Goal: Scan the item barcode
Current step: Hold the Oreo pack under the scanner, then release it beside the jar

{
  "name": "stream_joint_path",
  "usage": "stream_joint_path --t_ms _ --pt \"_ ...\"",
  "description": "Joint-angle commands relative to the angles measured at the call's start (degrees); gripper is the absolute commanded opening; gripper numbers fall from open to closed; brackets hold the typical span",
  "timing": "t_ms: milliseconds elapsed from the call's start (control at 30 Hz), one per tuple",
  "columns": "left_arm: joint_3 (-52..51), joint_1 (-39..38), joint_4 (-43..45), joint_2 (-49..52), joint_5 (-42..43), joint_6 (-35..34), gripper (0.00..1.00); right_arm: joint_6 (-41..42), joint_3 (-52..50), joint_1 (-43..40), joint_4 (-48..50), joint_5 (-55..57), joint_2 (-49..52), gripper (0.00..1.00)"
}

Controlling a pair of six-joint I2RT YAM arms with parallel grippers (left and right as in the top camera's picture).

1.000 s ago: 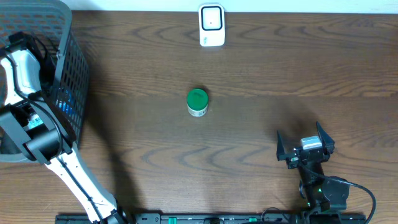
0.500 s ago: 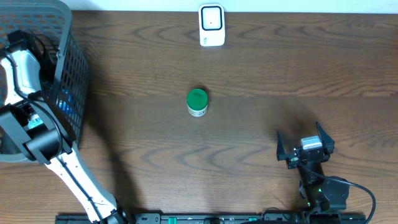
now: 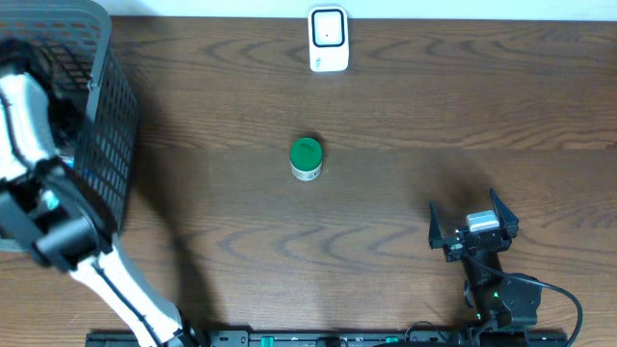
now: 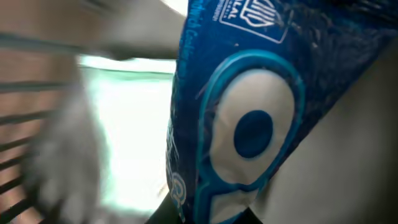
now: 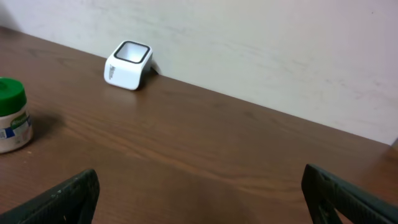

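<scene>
A blue packet (image 4: 249, 124) with a white ring print fills the left wrist view. My left gripper (image 4: 211, 213) is shut on its lower edge, inside the grey mesh basket (image 3: 106, 116) at the table's left. In the overhead view the blurred left arm (image 3: 29, 125) reaches into the basket and hides the gripper and packet. The white barcode scanner (image 3: 328, 40) stands at the far middle edge, also seen as the scanner (image 5: 128, 64) from the right wrist. My right gripper (image 3: 472, 229) rests open and empty at the near right, its fingers (image 5: 68, 199) wide apart.
A small jar with a green lid (image 3: 306, 159) stands upright mid-table, and the same jar (image 5: 12, 115) shows at the left edge of the right wrist view. A pale wall runs behind the scanner. Basket bars (image 4: 25, 93) are close to the left of the packet.
My left gripper has closed on the blue packet inside the basket, and the left arm has shifted and is now blurred. The right arm, jar and scanner have not moved.
</scene>
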Motion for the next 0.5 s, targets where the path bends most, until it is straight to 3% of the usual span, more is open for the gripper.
stream_joint_path --t_ms 0,100,233,367,467 --pt "1.2 -0.6 0.3 -14.9 -1.6 -5.2 0.08 -0.1 -0.1 -0.2 -0.2 0.1 -0.3 0.99" --pt "1.2 -1.1 0.3 -24.2 5.3 -7.6 0.07 -0.1 -0.1 -0.2 -0.2 0.1 -0.3 0.99" --pt "1.1 -2.9 1.2 -33.3 25.6 -7.5 0.07 -0.1 -0.1 -0.2 -0.2 0.1 -0.3 0.99" --pt "1.1 -8.7 0.2 -36.4 48.2 -6.7 0.07 -0.1 -0.1 -0.2 -0.2 0.1 -0.3 0.99" --pt "0.6 -15.8 -0.5 -35.8 59.3 -3.3 0.07 -0.1 -0.1 -0.2 -0.2 0.1 -0.3 0.99"
